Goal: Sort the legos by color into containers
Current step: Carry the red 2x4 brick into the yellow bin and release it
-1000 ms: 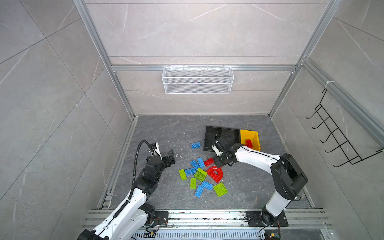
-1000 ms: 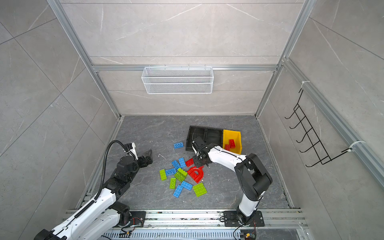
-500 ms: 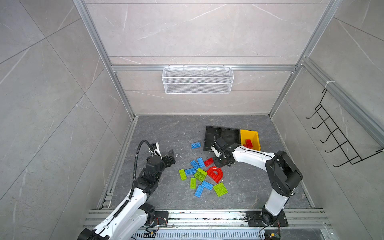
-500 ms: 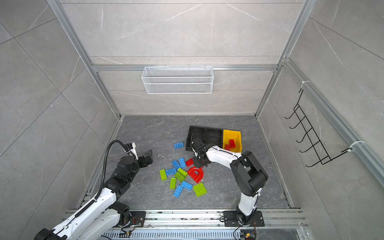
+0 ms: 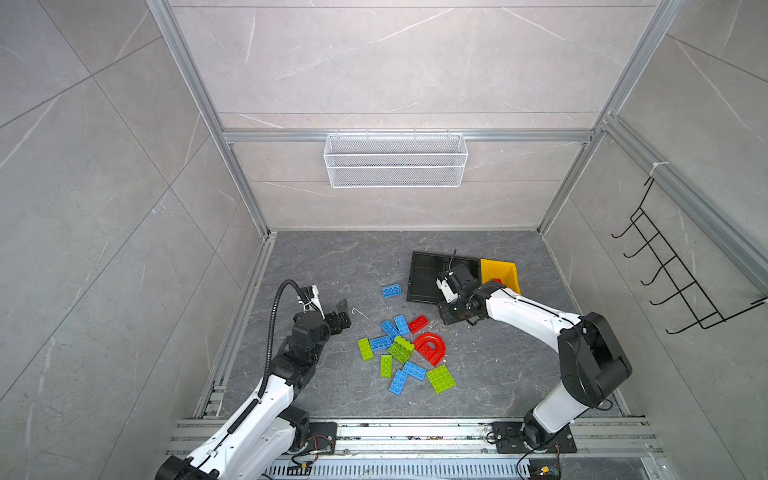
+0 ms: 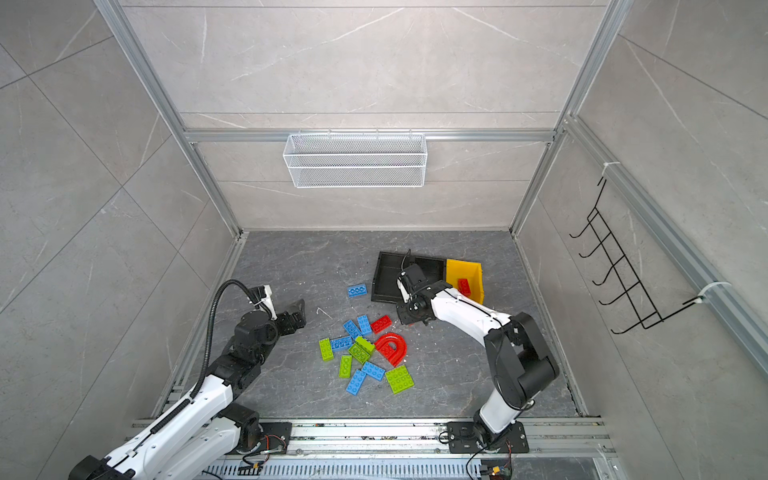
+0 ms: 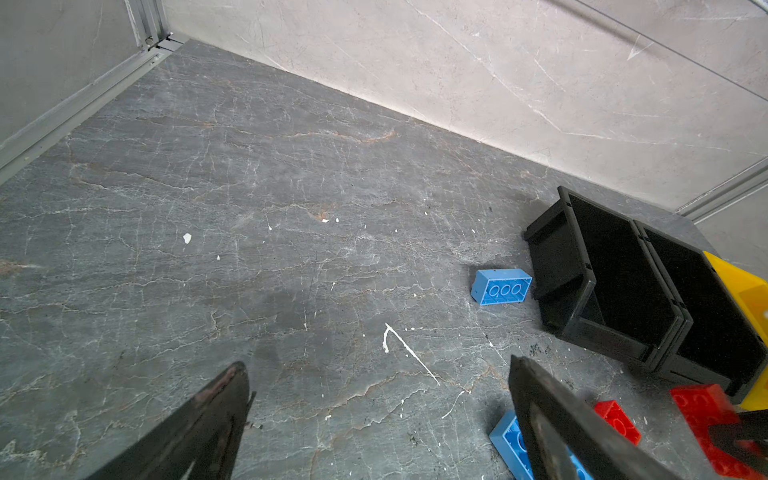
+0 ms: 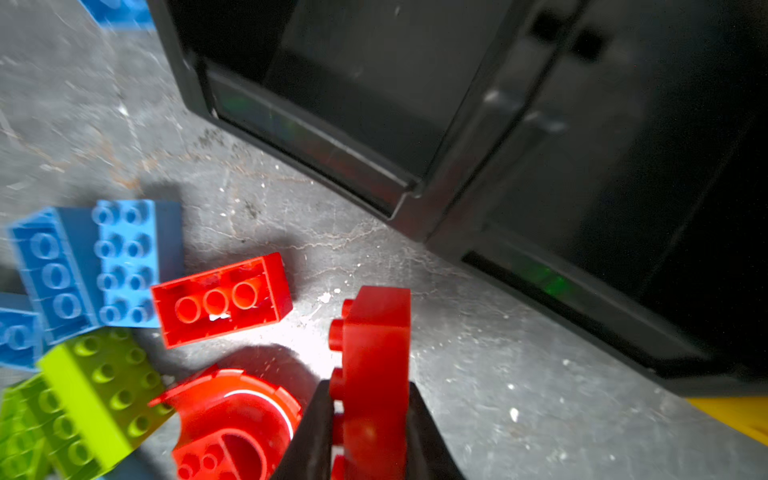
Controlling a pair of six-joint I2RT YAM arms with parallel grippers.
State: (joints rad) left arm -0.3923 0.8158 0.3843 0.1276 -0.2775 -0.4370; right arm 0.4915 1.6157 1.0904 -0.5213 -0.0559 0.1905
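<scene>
Firmly pinched between the two black fingers of the right gripper (image 8: pixel 370 403) is a red lego brick (image 8: pixel 376 332), held by its broad faces with the studs turned sideways; whether it clears the bench (image 8: pixel 478 353) I cannot tell. In both top views the wrist hides it, and the gripper sits just in front of the two black bins (image 5: pixel 424 274), which stand side by side toward the bench's rear right. A yellow bin (image 5: pixel 498 268) touches the right-hand black one and holds another red piece (image 6: pixel 464 286). Just beside the held brick lies an upturned red brick (image 5: pixel 417 323), hollow side up, and nearer the front edge a red arch piece (image 5: pixel 430 348). Leftward from these spreads a loose heap about the middle of the bench: blue bricks (image 5: pixel 390 328) and green bricks (image 5: pixel 440 378), several touching or overlapping. A lone blue brick (image 5: pixel 391 290) rests apart, its hollow underside showing, just left of the black bins. The left gripper (image 7: pixel 376 370) hangs over bare bench toward the left edge, its jaws spread wide with nothing between them. A white wire basket (image 5: pixel 395 160) hangs on the rear wall, a black hook rack (image 5: pixel 673 270) on the right wall.
</scene>
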